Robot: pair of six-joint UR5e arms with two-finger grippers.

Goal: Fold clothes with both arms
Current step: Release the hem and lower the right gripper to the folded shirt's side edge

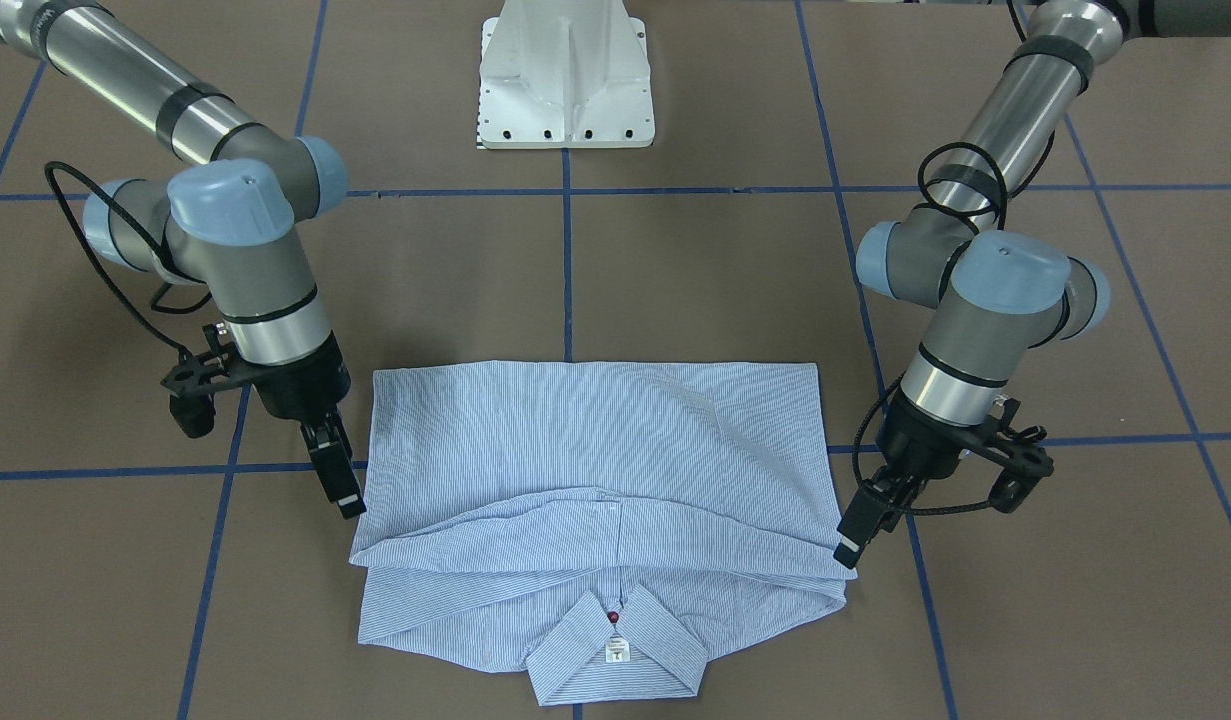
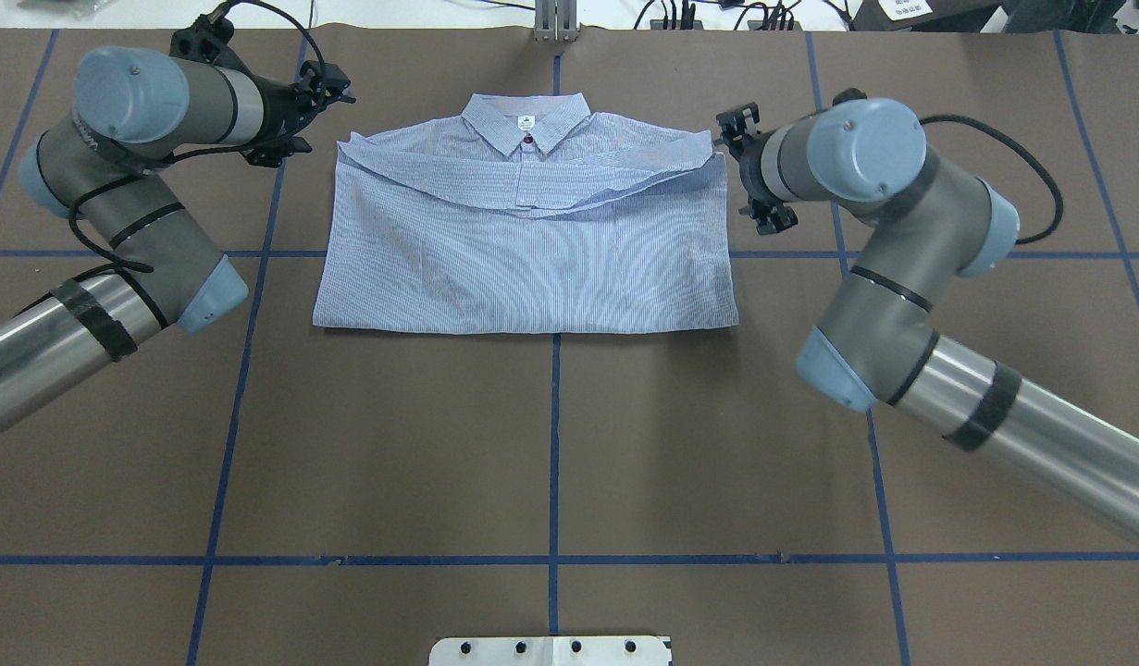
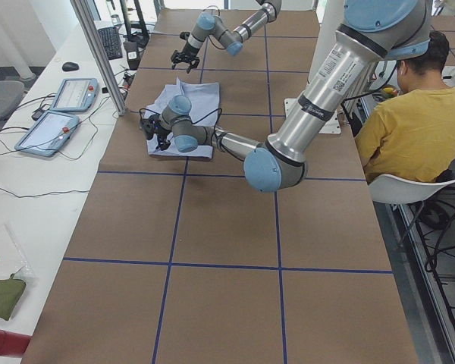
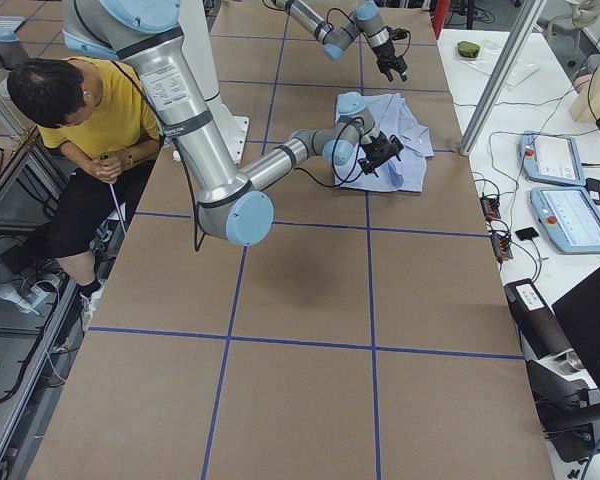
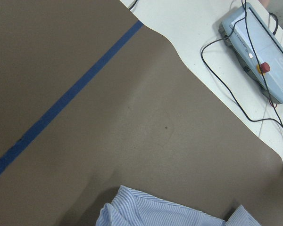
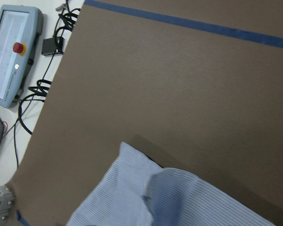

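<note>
Two end effectors: the right end effector and the left end effector flank the shirt, one at each side edge, both low over the counter.
Shirt: it lies flat between the two end effectors, with the collar on the side away from the robot.
Flap: one layer is folded over the body. Its free edge runs from just beside one end effector to just beside the other, sagging away from the collar in the middle.
Right end effector: the tip is just beside the flap's corner. Its fingers are apart, but I cannot tell whether it touches cloth.
Left end effector: the tip meets the flap's other corner. Its fingers are apart, not pinching that corner.
Stage: probably the end of the bottom-to-collar fold, with the side folds yet to come.
Risk, dragging: if either tip has cloth in it when it lifts away, the flap would peel back and undo the fold.
Risk, skew: the flap edge is already bowed, so arms pulling at unequal pace would leave it crooked.
Risk, trapped crease: a diagonal ridge shows on the left end effector's side, and folding over it would press it in.
</note>
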